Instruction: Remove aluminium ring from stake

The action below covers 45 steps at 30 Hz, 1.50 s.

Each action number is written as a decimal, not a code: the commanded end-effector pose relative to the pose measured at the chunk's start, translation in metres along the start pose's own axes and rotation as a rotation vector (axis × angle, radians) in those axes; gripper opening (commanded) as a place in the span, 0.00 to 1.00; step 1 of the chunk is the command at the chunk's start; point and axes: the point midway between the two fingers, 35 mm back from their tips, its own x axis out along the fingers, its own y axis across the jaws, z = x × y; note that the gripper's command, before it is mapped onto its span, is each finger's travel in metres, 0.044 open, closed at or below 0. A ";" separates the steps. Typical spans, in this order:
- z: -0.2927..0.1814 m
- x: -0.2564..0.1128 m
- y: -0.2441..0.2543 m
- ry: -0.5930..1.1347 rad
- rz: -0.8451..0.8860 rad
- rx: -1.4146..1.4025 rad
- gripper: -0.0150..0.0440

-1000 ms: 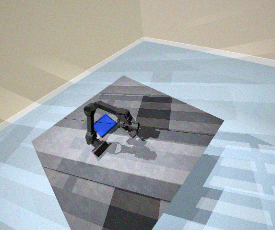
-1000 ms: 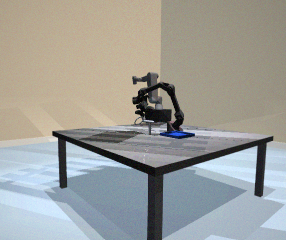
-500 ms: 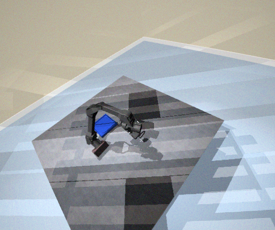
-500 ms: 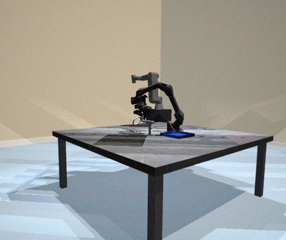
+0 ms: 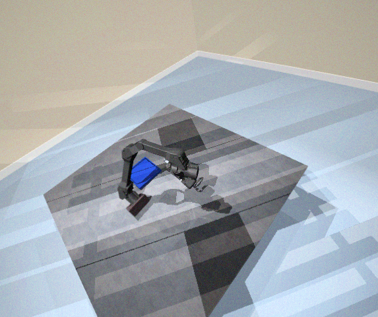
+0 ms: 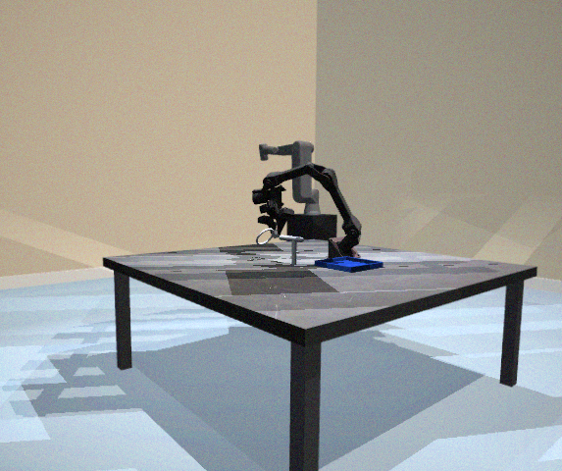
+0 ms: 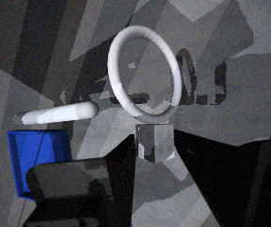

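Exterior view: left of the stake's cross-bar [image 6: 291,237] [image 7: 60,113], the ring [image 6: 258,236] [image 7: 114,71] hangs tilted, free of it, its tab clamped in the gripper [image 6: 274,231] [image 7: 153,136]. Right of the cross-bar lies the tray [image 6: 349,267] [image 5: 140,187] [image 7: 15,165]. Carrying seems in hand; next, swing over clear of the bar, then level the ring.

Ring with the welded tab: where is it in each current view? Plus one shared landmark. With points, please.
Top: right of centre, small, beside the gripper [image 5: 195,187] [image 6: 272,231] [image 7: 153,136].
Exterior: aluminium ring [image 5: 199,181] [image 6: 257,237] [image 7: 114,71] near centre, left of the cross-bar [image 6: 290,237] [image 7: 62,113].
Wrist: upper centre, large.
Landmark: blue tray [image 5: 153,162] [image 6: 350,269] [image 7: 16,165].
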 end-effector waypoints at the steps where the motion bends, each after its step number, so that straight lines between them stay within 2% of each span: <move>1: 0.008 -0.001 -0.001 -0.011 -0.002 0.003 0.25; 45: 0.075 0.016 0.004 -0.013 0.005 -0.002 0.25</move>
